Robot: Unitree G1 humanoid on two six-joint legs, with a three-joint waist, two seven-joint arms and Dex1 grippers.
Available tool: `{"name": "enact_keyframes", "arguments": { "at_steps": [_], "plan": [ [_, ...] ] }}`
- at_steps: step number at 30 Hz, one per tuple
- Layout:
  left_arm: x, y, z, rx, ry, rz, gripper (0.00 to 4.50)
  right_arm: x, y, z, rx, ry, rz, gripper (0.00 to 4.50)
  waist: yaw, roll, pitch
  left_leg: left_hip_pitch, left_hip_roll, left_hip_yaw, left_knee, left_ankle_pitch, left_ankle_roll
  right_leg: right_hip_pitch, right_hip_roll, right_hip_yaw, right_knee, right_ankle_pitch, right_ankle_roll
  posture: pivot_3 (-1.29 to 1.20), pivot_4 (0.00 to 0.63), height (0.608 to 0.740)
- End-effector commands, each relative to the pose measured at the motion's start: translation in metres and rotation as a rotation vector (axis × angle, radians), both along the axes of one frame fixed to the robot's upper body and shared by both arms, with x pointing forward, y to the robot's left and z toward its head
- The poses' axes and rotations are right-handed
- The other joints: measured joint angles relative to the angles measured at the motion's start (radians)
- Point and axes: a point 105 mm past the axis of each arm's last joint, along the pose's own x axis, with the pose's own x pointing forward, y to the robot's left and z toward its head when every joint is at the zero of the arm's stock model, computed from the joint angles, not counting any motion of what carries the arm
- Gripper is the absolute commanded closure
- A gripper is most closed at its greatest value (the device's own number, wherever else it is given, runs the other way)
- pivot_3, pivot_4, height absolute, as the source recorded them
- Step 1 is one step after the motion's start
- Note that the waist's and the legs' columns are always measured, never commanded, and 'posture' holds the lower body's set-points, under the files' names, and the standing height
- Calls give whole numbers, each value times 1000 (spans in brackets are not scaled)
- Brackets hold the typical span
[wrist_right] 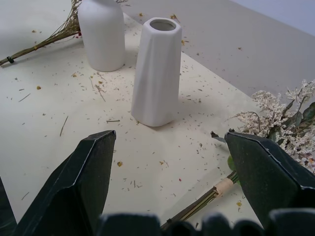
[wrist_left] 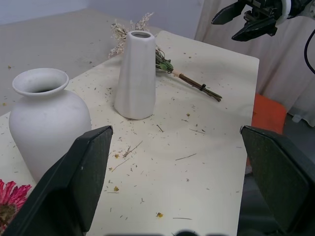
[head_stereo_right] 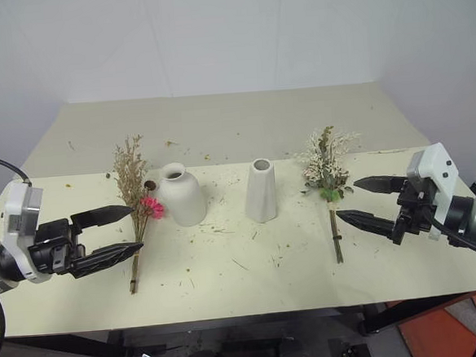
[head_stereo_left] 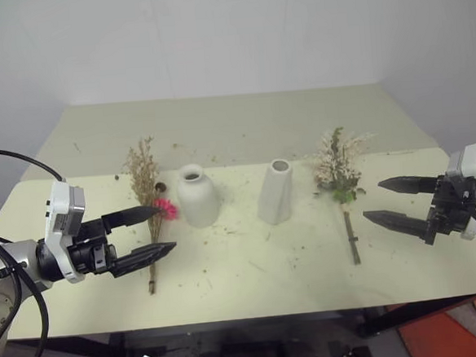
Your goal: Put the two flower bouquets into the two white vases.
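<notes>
Pink daisy (wrist_left: 11, 197) beside round vase (wrist_left: 47, 120).

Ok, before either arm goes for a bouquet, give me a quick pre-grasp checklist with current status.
1. Left gripper open, nothing held: ok.
2. Right gripper open, nothing held: ok.
3. Tan-brown dried bouquet with the pink daisy lying flat on the cream table, stems toward the robot, beside the left gripper: ok.
4. Cream-white fluffy bouquet with green leaves lying flat, stems toward the robot, near the right gripper: ok.
5. Short round-bellied white ceramic vase upright, mouth unblocked: ok.
6. Taller tapered white ceramic vase upright, mouth unblocked: ok. Whether either neck will take the full bunch: cannot tell.
</notes>
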Motion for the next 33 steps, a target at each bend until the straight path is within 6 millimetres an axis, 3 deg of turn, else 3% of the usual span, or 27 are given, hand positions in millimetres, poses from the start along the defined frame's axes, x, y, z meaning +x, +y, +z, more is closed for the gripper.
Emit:
{"name": "enact_keyframes", "arguments": {
  "at_steps": [1,14,18,26,33],
  "plan": [
    [-4,-2,11,8,-53,-14,0,-3,2,10,-9,-47,13,288,0,0,0,0,0,0,0,0,0,0,0,0,0,0,0,0,150,740],
    [-2,-2,10,8,-50,-18,0,-1,1,11,-9,-48,8,288,0,0,0,0,0,0,0,0,0,0,0,0,0,0,0,0,150,740],
    [20,10,-8,167,60,196,0,-2,5,13,-6,-59,28,288,0,0,0,0,0,0,0,0,0,0,0,0,0,0,0,0,150,740],
    [49,25,-20,353,279,447,0,7,15,28,-33,-100,129,288,-1,0,0,0,0,-1,0,0,0,0,0,0,0,0,0,0,150,740],
    [62,38,-37,495,525,636,0,14,24,39,-51,-146,217,288,-2,-2,1,0,-1,-1,0,0,0,-1,0,0,1,0,0,0,150,740]
  ]
}}
